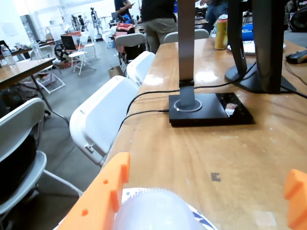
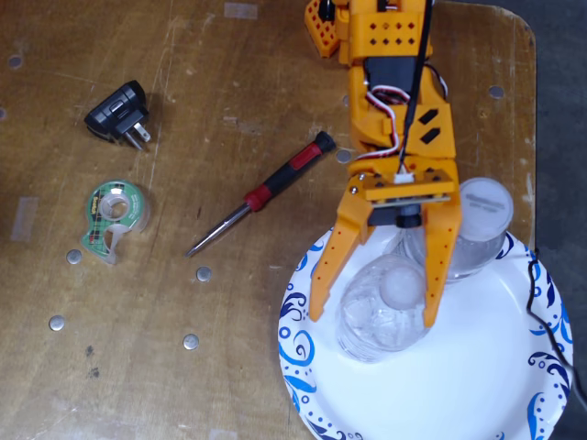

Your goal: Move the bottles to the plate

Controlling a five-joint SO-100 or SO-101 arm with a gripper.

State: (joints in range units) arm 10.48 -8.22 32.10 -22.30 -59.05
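The white plate (image 2: 477, 385) with blue swirls lies at the lower right of the fixed view. A clear crinkled bottle (image 2: 385, 312) with a whitish cap stands on it. My orange gripper (image 2: 374, 313) is open, with one finger on each side of this bottle and a gap showing on the left. A second clear bottle (image 2: 483, 213) stands at the plate's far rim, just right of the gripper; its label does not show. In the wrist view the gripper (image 1: 207, 172) frames the bottle's cap (image 1: 153, 211), with a little of the plate (image 1: 204, 221) showing.
A red and black screwdriver (image 2: 266, 192), a green tape dispenser (image 2: 115, 215) and a black plug adapter (image 2: 119, 115) lie left of the plate. The table edge (image 2: 537, 137) runs close on the right. A black monitor base (image 1: 208, 110) and white chairs (image 1: 100, 115) show in the wrist view.
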